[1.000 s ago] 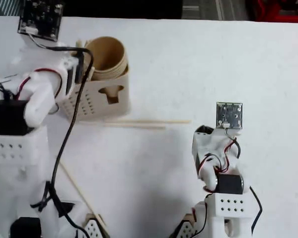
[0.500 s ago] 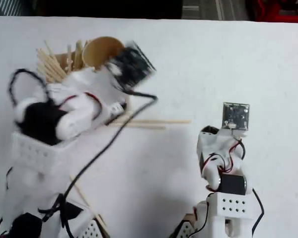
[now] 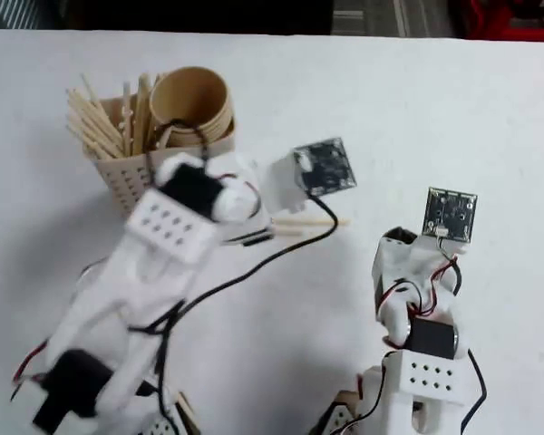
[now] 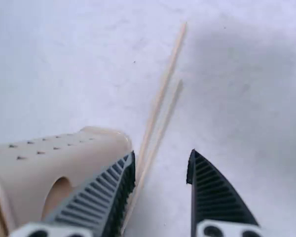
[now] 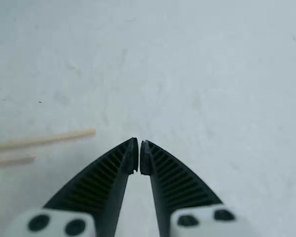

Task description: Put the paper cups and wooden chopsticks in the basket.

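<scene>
I note the left end effector [image 4: 160, 170] spread wide, two loose chopsticks [image 4: 160, 101] lying on the desk [image 4: 64, 59] between its fingers [image 4: 108, 192], basket [image 4: 59, 153] just beside. The right end effector [image 5: 138, 157] is closed, empty, chopstick ends nearby.
</scene>
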Motion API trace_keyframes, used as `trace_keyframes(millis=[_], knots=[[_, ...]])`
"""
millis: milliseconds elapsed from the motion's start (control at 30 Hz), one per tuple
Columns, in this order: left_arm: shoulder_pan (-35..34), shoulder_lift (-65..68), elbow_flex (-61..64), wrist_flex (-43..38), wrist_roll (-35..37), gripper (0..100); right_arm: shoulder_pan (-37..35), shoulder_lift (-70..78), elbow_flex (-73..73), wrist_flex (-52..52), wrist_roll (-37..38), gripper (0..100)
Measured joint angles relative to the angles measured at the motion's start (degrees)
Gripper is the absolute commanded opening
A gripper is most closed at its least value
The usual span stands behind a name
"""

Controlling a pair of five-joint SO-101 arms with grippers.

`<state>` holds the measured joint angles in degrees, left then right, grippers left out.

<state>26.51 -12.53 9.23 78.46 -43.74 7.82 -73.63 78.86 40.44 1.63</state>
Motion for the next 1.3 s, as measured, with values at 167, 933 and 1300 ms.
trace_keyframes(millis=[167, 933, 1300], knots=[[0.4, 9.3, 0.0, -4.7, -3.4, 18, 1.9, 0.0, 0.0, -1.2, 0.0, 2.4], [-3.2, 60.0, -40.4, 6.9, -8.9, 14, 2.6, 0.0, 0.0, -1.6, 0.0, 2.4], [-2.8, 75.3, -65.7, 23.7, -9.1, 5, 2.6, 0.0, 0.0, -1.6, 0.0, 2.4]])
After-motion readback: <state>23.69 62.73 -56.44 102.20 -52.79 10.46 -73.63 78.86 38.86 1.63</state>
